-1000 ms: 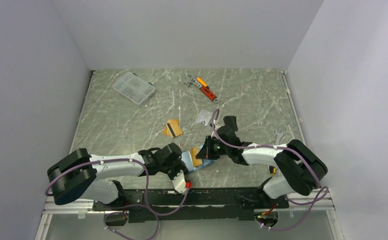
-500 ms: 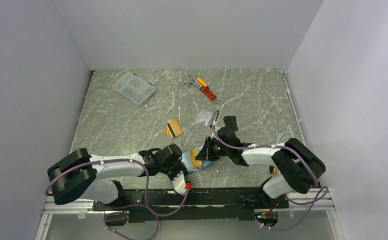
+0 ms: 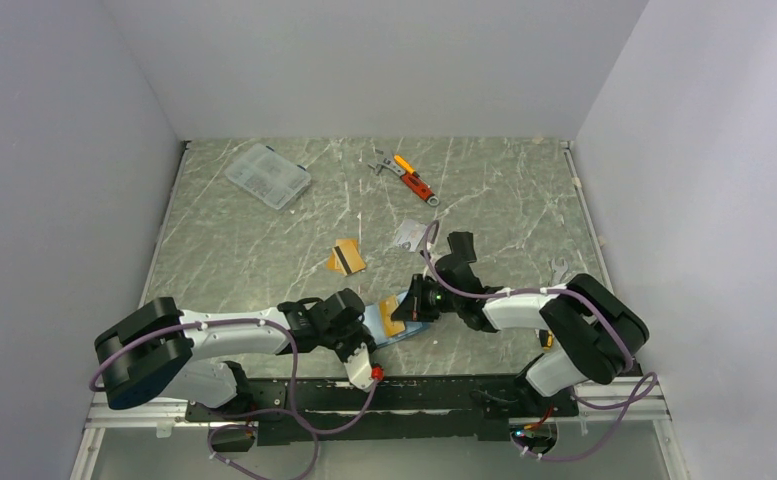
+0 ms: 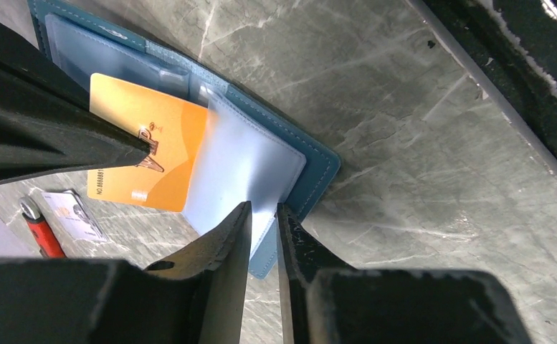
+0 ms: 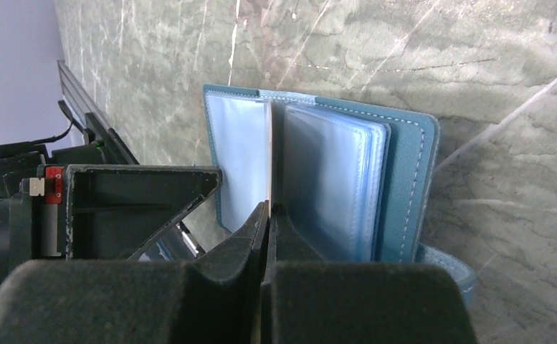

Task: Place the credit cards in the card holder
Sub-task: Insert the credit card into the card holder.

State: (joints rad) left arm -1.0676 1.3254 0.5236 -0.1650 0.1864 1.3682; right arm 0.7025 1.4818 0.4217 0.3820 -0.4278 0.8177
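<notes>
From above, the card holder (image 3: 379, 328) lies open at 6 o'clock on the bench (image 3: 504, 200), between both arms. Two more orange cards (image 3: 345, 257) at its 11 o'clock and the silver-grey card (image 3: 411, 234) and a black one at its 1 o'clock lie outside it, so 4 cards are left. In the left wrist view, the left pincer (image 4: 264, 218) is part open at the edge of the holder's clear pocket leaf (image 4: 239, 172), with the orange card (image 4: 146, 154) partly under it. In the right wrist view, the right pincer (image 5: 269, 211) is clenched on that card's edge, so I judge the 1st insertion about half done.
</notes>
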